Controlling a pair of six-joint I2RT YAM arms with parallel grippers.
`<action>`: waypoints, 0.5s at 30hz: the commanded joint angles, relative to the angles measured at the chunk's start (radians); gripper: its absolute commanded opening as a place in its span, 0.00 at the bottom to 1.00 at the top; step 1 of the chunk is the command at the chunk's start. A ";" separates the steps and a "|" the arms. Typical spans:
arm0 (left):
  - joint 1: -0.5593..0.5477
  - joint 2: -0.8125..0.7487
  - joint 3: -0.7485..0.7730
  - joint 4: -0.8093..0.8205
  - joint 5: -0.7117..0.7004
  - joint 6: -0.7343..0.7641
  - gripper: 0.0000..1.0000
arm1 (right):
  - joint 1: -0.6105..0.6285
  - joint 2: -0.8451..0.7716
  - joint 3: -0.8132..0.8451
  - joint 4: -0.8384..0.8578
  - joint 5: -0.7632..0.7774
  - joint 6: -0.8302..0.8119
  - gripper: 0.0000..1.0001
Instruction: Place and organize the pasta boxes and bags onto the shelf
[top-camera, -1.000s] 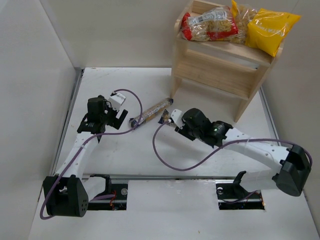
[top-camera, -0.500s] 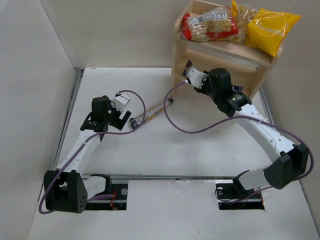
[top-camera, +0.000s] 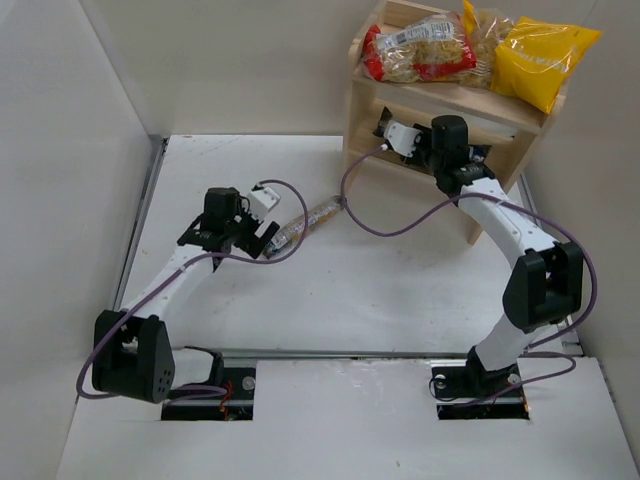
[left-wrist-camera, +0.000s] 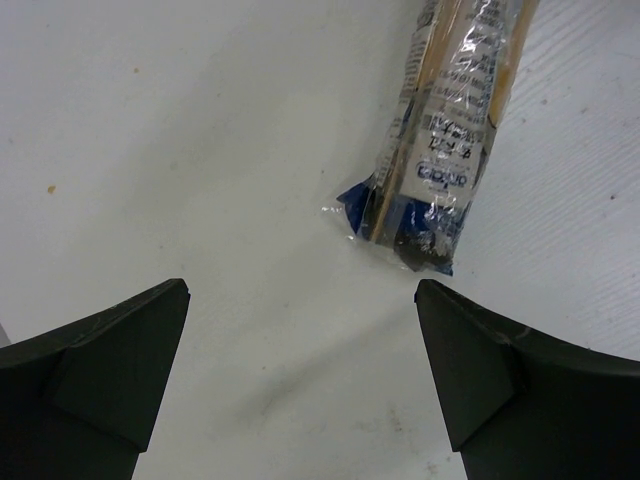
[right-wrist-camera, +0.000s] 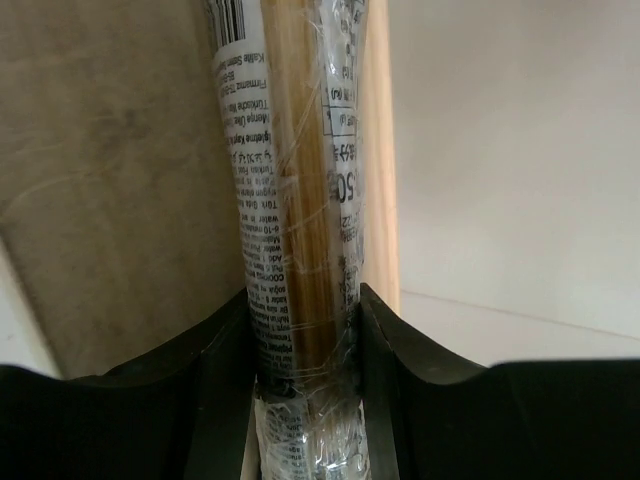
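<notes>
Swung to the shelf (top-camera: 455, 100) at upper right, right gripper (right-wrist-camera: 305, 300) clamps a pasta box (right-wrist-camera: 300, 150); left gripper (left-wrist-camera: 302, 290) gapes near second pasta box (left-wrist-camera: 450, 120).

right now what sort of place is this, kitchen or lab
Most likely a robot lab bench, not a kitchen: a white table boxed in by white panels, the left arm and right arm bolted at its near edge, a small wooden shelf.

Your left hand (left-wrist-camera: 300, 290) stands wide open, its two dark fingers (left-wrist-camera: 110, 360) at the lower corners. A pasta box (left-wrist-camera: 455, 130) lies on the white worktop (left-wrist-camera: 150, 120) at 1 o'clock, its blue end nearest the fingers, touching neither.
</notes>
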 joint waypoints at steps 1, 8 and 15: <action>-0.037 0.031 0.072 0.005 0.029 0.007 1.00 | -0.004 -0.027 0.037 0.168 -0.065 -0.016 0.20; -0.153 0.152 0.157 -0.088 0.107 0.061 1.00 | 0.004 -0.098 -0.090 0.223 -0.055 0.037 0.94; -0.204 0.365 0.301 -0.073 0.085 0.085 1.00 | 0.065 -0.240 -0.207 0.355 -0.012 0.107 1.00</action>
